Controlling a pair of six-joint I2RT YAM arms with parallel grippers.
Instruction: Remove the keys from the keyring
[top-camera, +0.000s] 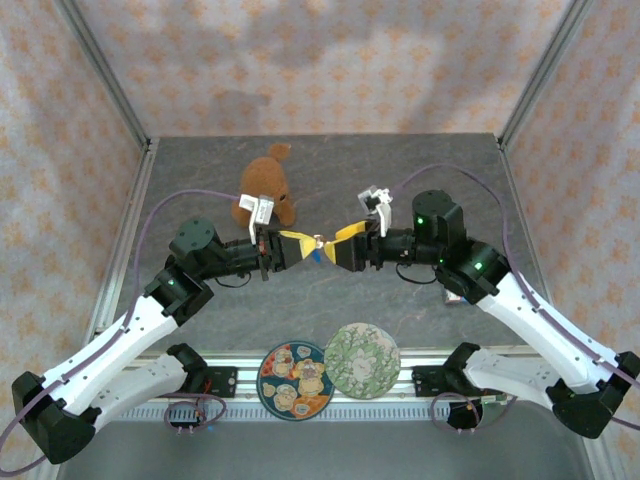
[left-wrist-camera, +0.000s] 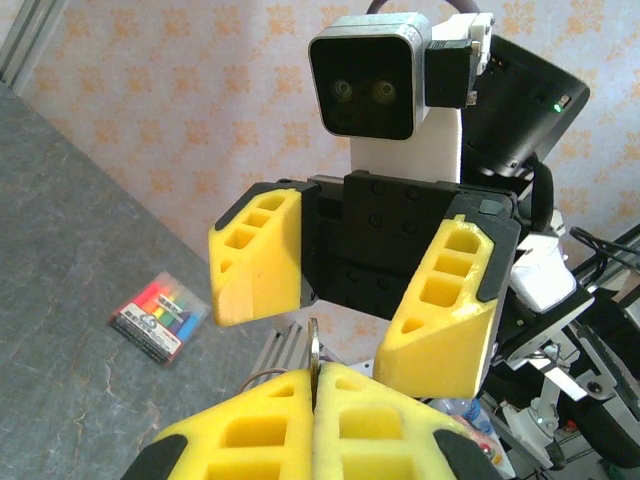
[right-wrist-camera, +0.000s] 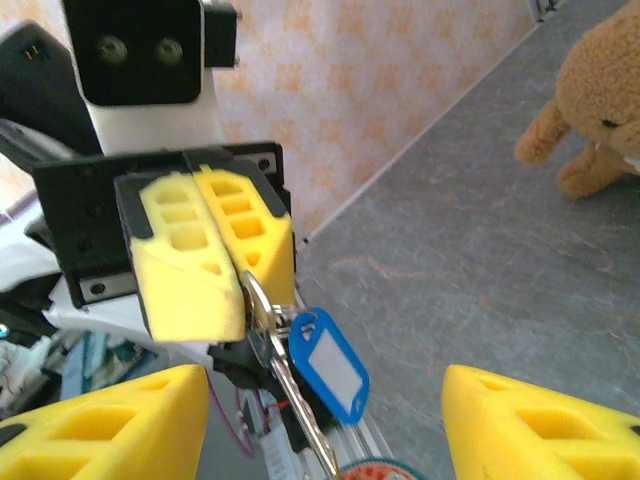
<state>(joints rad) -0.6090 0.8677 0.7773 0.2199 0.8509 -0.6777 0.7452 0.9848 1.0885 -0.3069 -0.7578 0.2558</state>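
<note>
The keyring (right-wrist-camera: 256, 296) is a silver ring carrying a blue tag (right-wrist-camera: 327, 364) and a long silver key (right-wrist-camera: 305, 418) that hang down from it. My left gripper (top-camera: 297, 245) (left-wrist-camera: 318, 372) (right-wrist-camera: 243, 285) is shut on the ring's metal edge (left-wrist-camera: 315, 350), holding the bunch above the table's middle (top-camera: 318, 247). My right gripper (top-camera: 345, 238) (right-wrist-camera: 325, 388) (left-wrist-camera: 345, 320) faces it from close by. It stands part open, one yellow finger (right-wrist-camera: 110, 425) on each side of the hanging tag, and touches nothing.
A brown teddy bear (top-camera: 265, 195) (right-wrist-camera: 600, 110) lies behind the left gripper. Two round patterned plates (top-camera: 295, 380) (top-camera: 362, 360) rest at the near edge between the arm bases. A pack of coloured markers (left-wrist-camera: 160, 318) lies on the grey table by the right arm.
</note>
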